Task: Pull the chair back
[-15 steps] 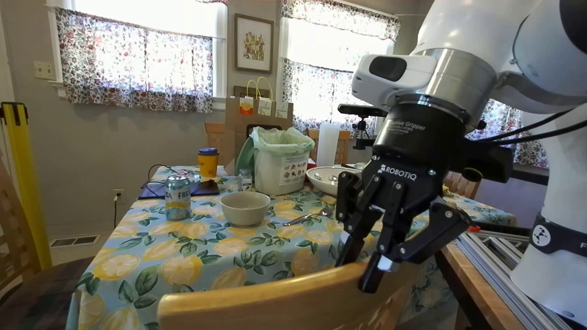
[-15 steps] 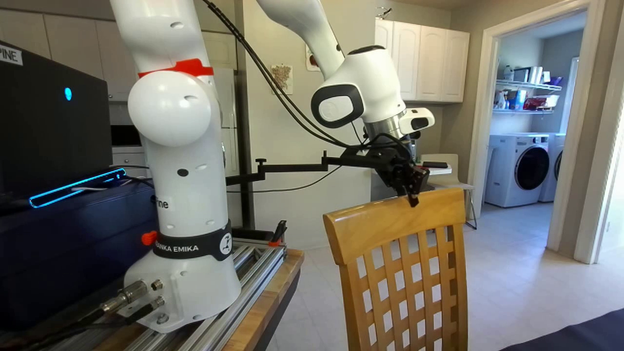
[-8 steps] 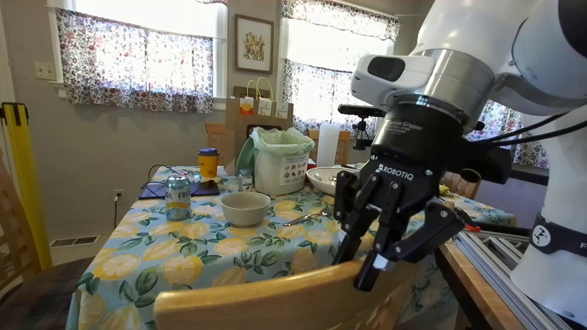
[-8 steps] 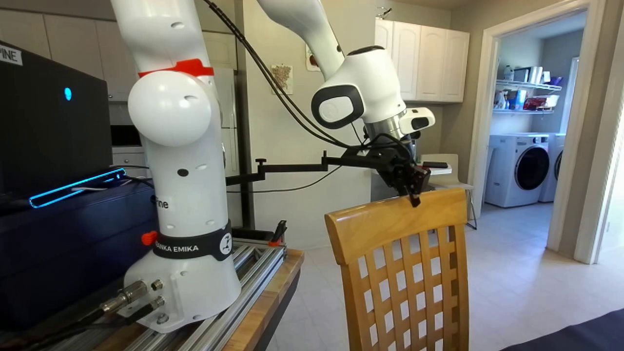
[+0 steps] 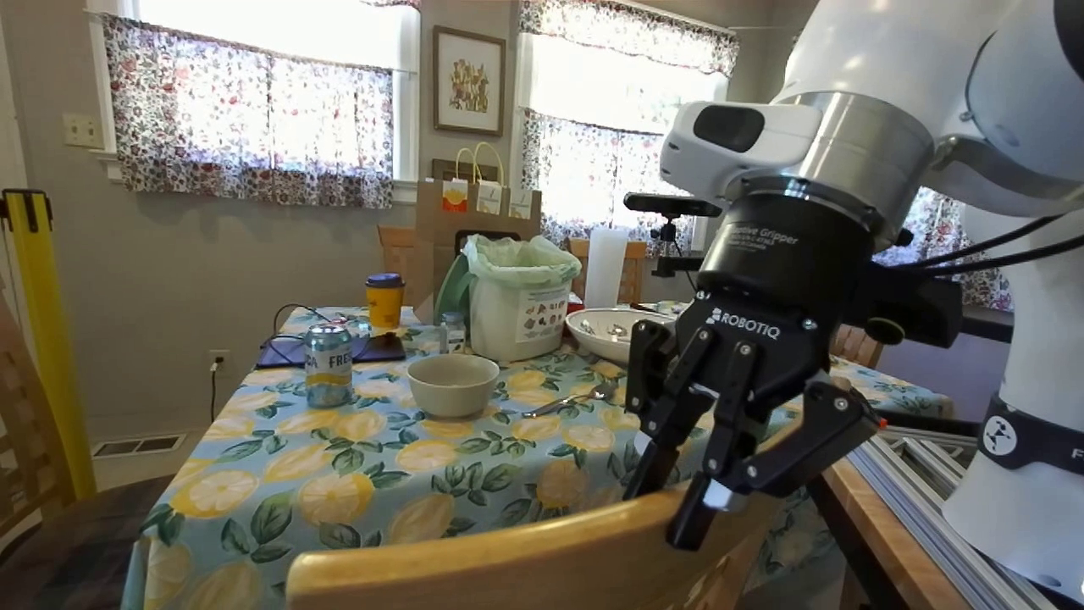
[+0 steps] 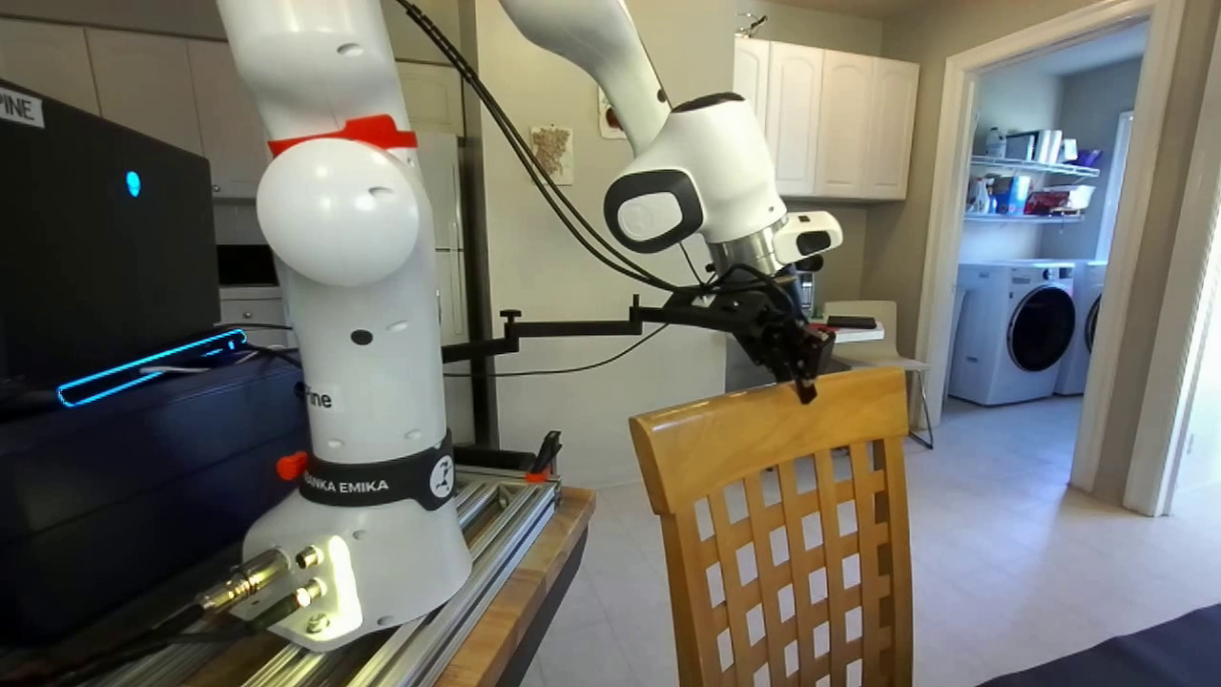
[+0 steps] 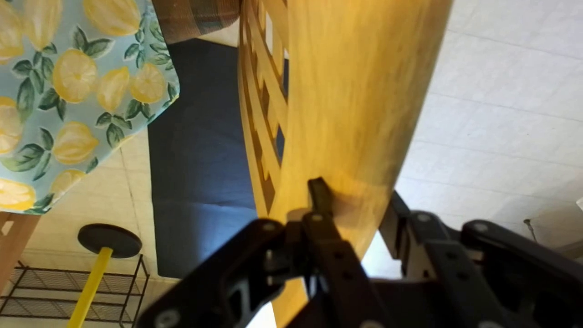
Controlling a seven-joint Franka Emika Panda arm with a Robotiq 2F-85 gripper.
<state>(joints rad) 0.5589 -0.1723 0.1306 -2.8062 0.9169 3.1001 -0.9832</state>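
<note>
Plainly, the black two-finger claw (image 5: 665, 512) is clamped on the curved top rail (image 5: 508, 568) of the light-tan wooden chair with the square-lattice back (image 6: 768, 434): its near finger (image 5: 693, 517) lies against the near face, and its partner reaches down behind. The chair stands at the near side of the worktop (image 5: 406, 474); in the wrist view it is right of the hanging corner of the pale-blue lemon-print cloth (image 7: 73, 75), apart from it.

With the hold apparently made, the step in hand should be the pull itself, straight away from the worktop, towards the white floor (image 7: 496, 118) at the right of the wrist view. Dragging from so high could tip the chair backward, so a slow, level draw without lift suits best. The hold looks close to mid-rail, yet uneven drag may twist the chair; the wrist should be ready to follow. Its feet are hidden, so the rail's tilt is the best warning. Smooth wood may slip: squeeze firmly, start gently. At left, the brown wooden chair with a dark seat (image 5: 89, 534) makes a wide swing unwise.
</note>
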